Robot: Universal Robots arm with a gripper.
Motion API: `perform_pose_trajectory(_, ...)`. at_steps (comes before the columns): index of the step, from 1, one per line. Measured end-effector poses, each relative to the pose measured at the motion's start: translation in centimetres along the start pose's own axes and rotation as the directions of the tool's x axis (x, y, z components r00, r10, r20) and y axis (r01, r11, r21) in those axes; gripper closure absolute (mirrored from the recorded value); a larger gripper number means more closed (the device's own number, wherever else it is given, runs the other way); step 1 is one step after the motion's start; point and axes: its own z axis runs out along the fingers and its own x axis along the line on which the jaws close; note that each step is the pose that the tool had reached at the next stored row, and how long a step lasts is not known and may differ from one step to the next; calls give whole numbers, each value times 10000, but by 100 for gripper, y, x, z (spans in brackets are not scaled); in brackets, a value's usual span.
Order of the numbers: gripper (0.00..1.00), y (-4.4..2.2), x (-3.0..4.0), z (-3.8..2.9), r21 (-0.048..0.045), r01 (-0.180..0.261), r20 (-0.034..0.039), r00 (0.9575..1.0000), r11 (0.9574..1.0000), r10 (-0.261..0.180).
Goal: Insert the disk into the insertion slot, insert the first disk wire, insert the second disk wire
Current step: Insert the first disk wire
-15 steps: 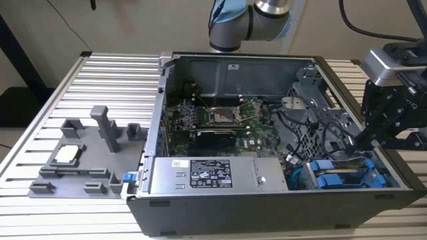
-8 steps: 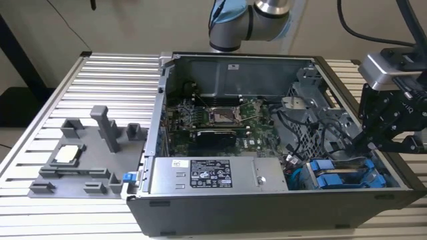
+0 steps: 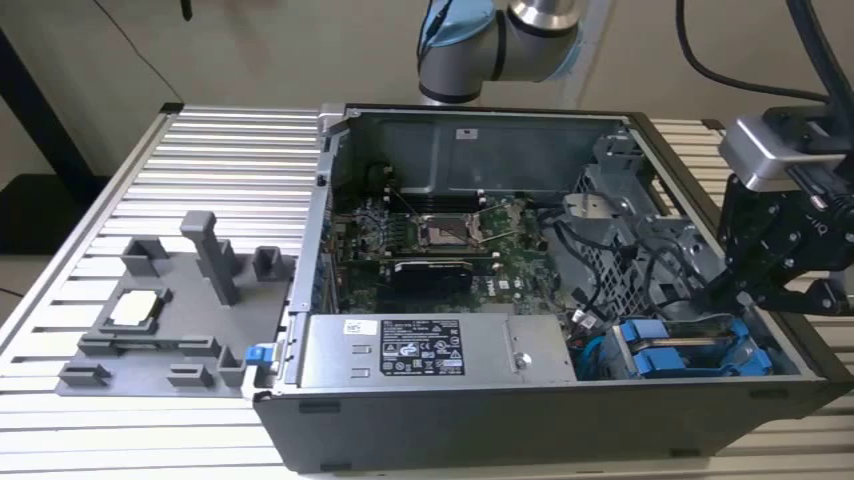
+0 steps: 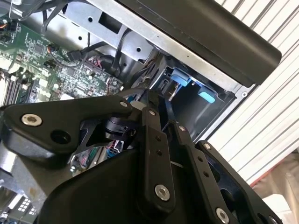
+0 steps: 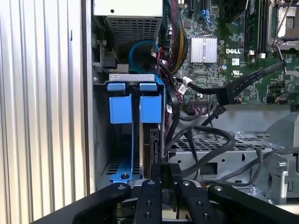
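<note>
The disk (image 5: 153, 145) stands edge-on in its blue carrier (image 5: 150, 108) inside the insertion slot (image 5: 100, 140), a drive bay at the corner of the open computer case. A second blue carrier (image 5: 120, 109) sits beside it. In the exterior view the blue carriers (image 3: 663, 358) lie at the case's near corner on the exterior view's right. My gripper (image 5: 168, 164) is shut, its tips right at the disk's end among black wires (image 5: 205, 135). It hangs over the bay (image 3: 717, 298) and reaches down into the case (image 4: 147, 95). Whether anything is pinched is hidden.
A grey labelled power-supply box (image 3: 414, 350) lies beside the bay, with a blue cable (image 5: 140, 46) looping near it. The motherboard (image 3: 427, 240) fills the case floor. A grey fixture (image 3: 174, 310) with posts stands on the slatted table (image 3: 200, 160) at the exterior view's left.
</note>
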Motion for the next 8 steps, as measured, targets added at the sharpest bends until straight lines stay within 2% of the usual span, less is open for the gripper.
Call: perform_pose_trajectory(8, 81, -5, 10, 36, -6, 86, -1, 10000, 10000, -86)
